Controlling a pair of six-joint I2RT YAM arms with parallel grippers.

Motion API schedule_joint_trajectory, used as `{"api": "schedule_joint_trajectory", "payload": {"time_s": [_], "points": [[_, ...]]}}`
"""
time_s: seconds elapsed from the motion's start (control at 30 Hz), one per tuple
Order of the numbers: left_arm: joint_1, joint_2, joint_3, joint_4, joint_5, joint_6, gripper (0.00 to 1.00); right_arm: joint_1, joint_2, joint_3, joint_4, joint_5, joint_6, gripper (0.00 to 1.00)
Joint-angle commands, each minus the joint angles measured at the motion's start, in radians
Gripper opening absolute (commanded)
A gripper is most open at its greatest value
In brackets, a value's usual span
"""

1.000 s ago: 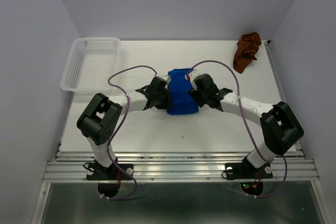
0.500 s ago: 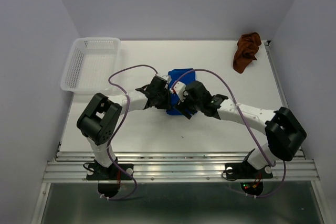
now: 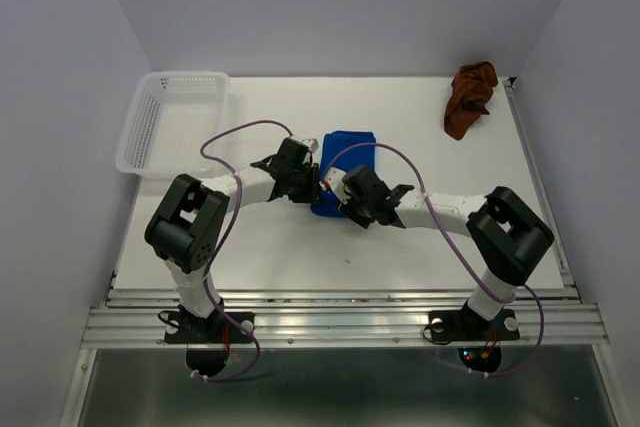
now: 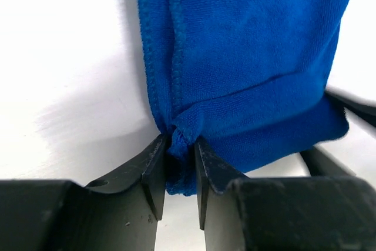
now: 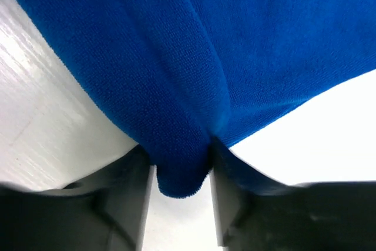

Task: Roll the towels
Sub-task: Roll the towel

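Two robot arms meet over a royal-blue towel (image 3: 350,147) lying near the middle of the white table (image 3: 400,252), a little toward its far edge. The cloth is a soft, fine-looped knit with a stitched hem along one side; its near end is bunched into thick folds. The left gripper (image 4: 179,151) has its black jaws closed almost together on a pinched wad of the hemmed corner, while the right gripper (image 5: 181,174) is closing, still a little wider, on a rounded fold of the same towel's near edge. From above, both wrists crowd the near end of the towel and partly hide it, with the flat far part showing. A rust-brown towel (image 3: 470,97) sits crumpled in a loose heap at the far right corner, well apart from both arms. A white perforated plastic basket (image 3: 150,112) stands at the far left corner. Purple cables (image 3: 240,132) loop over each arm.
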Motion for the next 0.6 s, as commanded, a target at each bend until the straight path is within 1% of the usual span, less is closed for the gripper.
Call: {"api": "schedule_joint_trajectory", "payload": {"time_s": [0.0,0.03,0.07,0.1,0.17,0.2,0.23,0.27,0.33,0.37,0.4,0.43,0.47,0.53,0.57], "points": [[0.035,-0.037,-0.012,0.025,0.054,0.016,0.36,0.0,0.036,-0.008,-0.014,-0.07,0.032,0.39],[0.044,-0.043,-0.02,0.027,0.07,0.011,0.36,0.0,0.036,-0.01,-0.017,-0.086,0.039,0.37],[0.047,-0.06,-0.025,0.027,0.073,0.011,0.41,0.0,0.028,-0.01,-0.019,-0.099,0.052,0.29],[0.049,-0.069,-0.028,0.027,0.07,0.009,0.47,0.0,0.022,-0.008,-0.02,-0.116,0.06,0.27],[0.055,-0.095,-0.035,0.027,0.079,0.003,0.5,0.0,0.007,-0.007,-0.033,-0.178,0.08,0.23],[0.058,-0.104,-0.037,0.027,0.082,-0.001,0.58,0.0,-0.008,-0.005,-0.039,-0.209,0.106,0.2],[0.059,-0.112,-0.045,0.027,0.088,-0.012,0.62,0.0,-0.013,0.005,-0.045,-0.231,0.13,0.2],[0.065,-0.135,-0.049,0.027,0.087,-0.018,0.7,0.0,-0.015,0.015,-0.065,-0.258,0.188,0.2],[0.072,-0.159,-0.065,0.024,0.085,-0.033,0.75,0.0,0.002,0.048,-0.114,-0.274,0.252,0.2],[0.073,-0.19,-0.071,0.024,0.08,-0.046,0.77,0.0,0.011,0.083,-0.17,-0.289,0.278,0.2],[0.078,-0.205,-0.077,0.022,0.073,-0.052,0.83,0.0,0.027,0.099,-0.193,-0.295,0.331,0.18],[0.079,-0.221,-0.091,0.019,0.07,-0.056,0.85,0.0,0.033,0.11,-0.221,-0.303,0.367,0.16],[0.081,-0.251,-0.097,0.018,0.067,-0.069,0.96,0.0,0.038,0.131,-0.23,-0.338,0.426,0.13],[0.087,-0.278,-0.111,0.016,0.061,-0.075,0.96,-0.026,0.044,0.15,-0.246,-0.393,0.48,0.13],[0.089,-0.3,-0.114,0.002,0.054,-0.079,0.97,-0.049,0.042,0.157,-0.244,-0.459,0.494,0.13]]}}
